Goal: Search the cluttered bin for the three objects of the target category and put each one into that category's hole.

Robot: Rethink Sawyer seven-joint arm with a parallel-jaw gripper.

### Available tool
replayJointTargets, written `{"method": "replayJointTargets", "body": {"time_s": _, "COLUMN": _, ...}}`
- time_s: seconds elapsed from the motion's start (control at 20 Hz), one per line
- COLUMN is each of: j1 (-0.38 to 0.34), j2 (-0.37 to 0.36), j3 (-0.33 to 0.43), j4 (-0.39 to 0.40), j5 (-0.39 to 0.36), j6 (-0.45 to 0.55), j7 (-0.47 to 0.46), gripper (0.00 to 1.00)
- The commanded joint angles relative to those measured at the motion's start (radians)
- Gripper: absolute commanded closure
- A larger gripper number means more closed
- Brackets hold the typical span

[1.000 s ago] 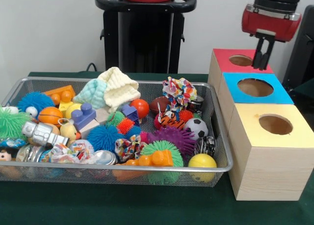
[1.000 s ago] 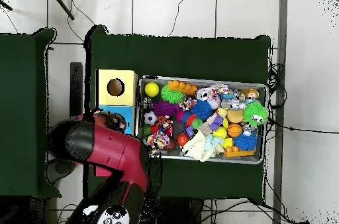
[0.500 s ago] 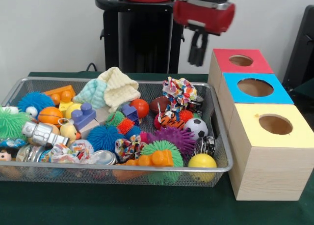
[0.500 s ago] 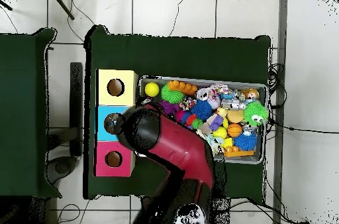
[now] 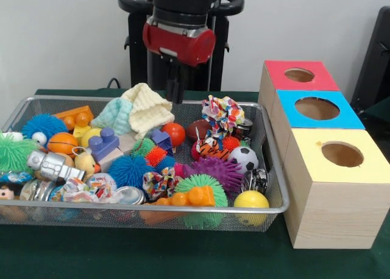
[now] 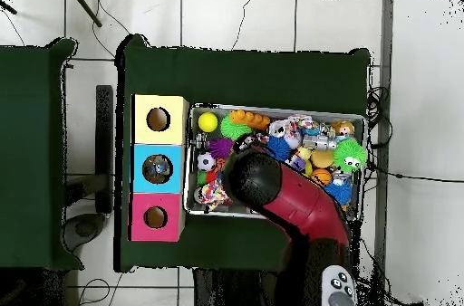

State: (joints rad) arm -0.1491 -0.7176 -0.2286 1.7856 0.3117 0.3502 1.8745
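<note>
The end effector [image 5: 177, 89] hangs above the middle of the cluttered bin [image 5: 275, 187], its dark fingers close together and narrow with nothing visible between them. Directly below and just to its left in the front view lies a cream knitted cloth [image 5: 148, 110]; to its right sits a patterned fabric toy [image 5: 223, 114]. Further right, outside the bin, three wooden boxes stand on the green worktop [image 5: 183, 254]: red [image 5: 297, 75], blue [image 5: 317, 110], yellow [image 5: 338, 154].
</note>
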Motion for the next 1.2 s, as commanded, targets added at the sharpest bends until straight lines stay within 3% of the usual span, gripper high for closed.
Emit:
{"method": "replayJointTargets", "body": {"time_s": 0.05, "j1": -0.051, "j2": 0.035, "j3": 0.238, "j4": 0.085, "j5": -0.164, "j6": -0.082, "j7": -0.09, "gripper": 1.0}}
{"method": "replayJointTargets", "body": {"time_s": 0.25, "j1": -0.058, "j2": 0.033, "j3": 0.25, "j4": 0.078, "j5": -0.21, "j6": -0.061, "j7": -0.053, "gripper": 1.0}}
{"method": "replayJointTargets", "body": {"time_s": 0.3, "j1": -0.07, "j2": 0.033, "j3": 0.262, "j4": 0.07, "j5": -0.239, "j6": -0.051, "j7": -0.038, "gripper": 0.0}}
{"method": "replayJointTargets", "body": {"time_s": 0.55, "j1": -0.126, "j2": 0.041, "j3": 0.306, "j4": 0.052, "j5": -0.254, "j6": 0.018, "j7": -0.068, "gripper": 0.0}}
{"method": "replayJointTargets", "body": {"time_s": 0.95, "j1": -0.198, "j2": 0.054, "j3": 0.358, "j4": 0.023, "j5": -0.288, "j6": 0.018, "j7": -0.046, "gripper": 0.0}}
{"method": "replayJointTargets", "body": {"time_s": 1.2, "j1": -0.228, "j2": 0.041, "j3": 0.386, "j4": -0.006, "j5": -0.278, "j6": 0.098, "j7": -0.041, "gripper": 0.0}}
